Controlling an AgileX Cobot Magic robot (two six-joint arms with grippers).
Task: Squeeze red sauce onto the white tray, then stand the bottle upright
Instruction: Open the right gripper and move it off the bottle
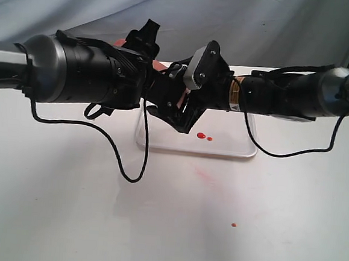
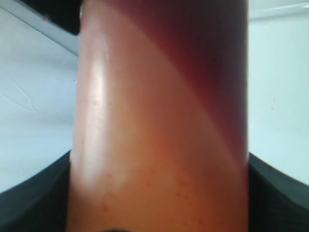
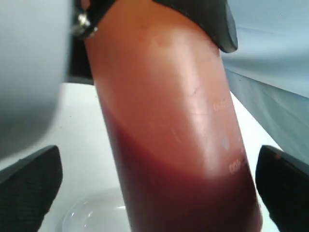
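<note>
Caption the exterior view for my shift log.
Tilted bottle held above the white tray, two red sauce drops on it, one stray red drop on the table.

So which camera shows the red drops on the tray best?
The exterior view: two red drops lie on the white tray. Both wrist views are filled by the bottle, with dark sauce in only part of it.

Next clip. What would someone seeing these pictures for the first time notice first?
The black left arm and right arm meet mid-frame in the exterior view, above the white tray. Both wrist views are filled by the bottle, with the dark red sauce inside it lying at a slant. Two red drops sit on the tray, and a stray drop lies on the table, nearer the camera.
</note>
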